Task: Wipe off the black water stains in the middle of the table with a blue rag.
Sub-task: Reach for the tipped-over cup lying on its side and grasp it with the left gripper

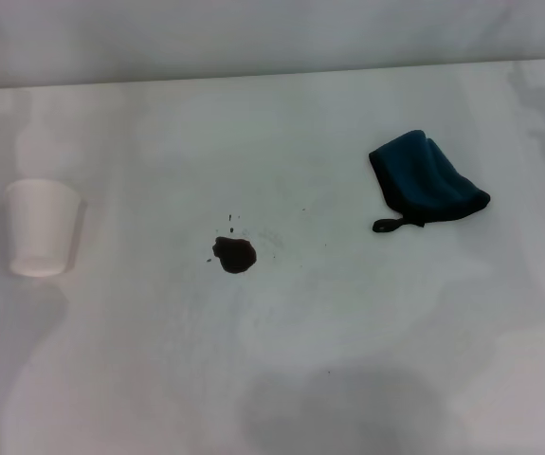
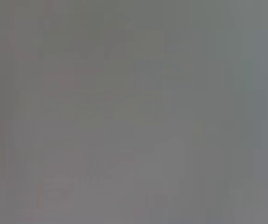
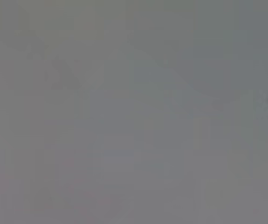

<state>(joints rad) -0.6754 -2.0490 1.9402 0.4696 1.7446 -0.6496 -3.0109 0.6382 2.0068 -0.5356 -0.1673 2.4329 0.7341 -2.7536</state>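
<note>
Broadly, the white counter (image 1: 281, 379) fills the head view. On its right lies the blue rag (image 1: 427, 177), folded, a small dark loop tag at its near edge. A white paper cup (image 1: 41, 228) lies on its side far left. Between them, nearer the middle, sit the black water stains (image 1: 234, 254), tiny specks just beyond. Neither arm's jaws show; both wrist views are blank grey.
</note>
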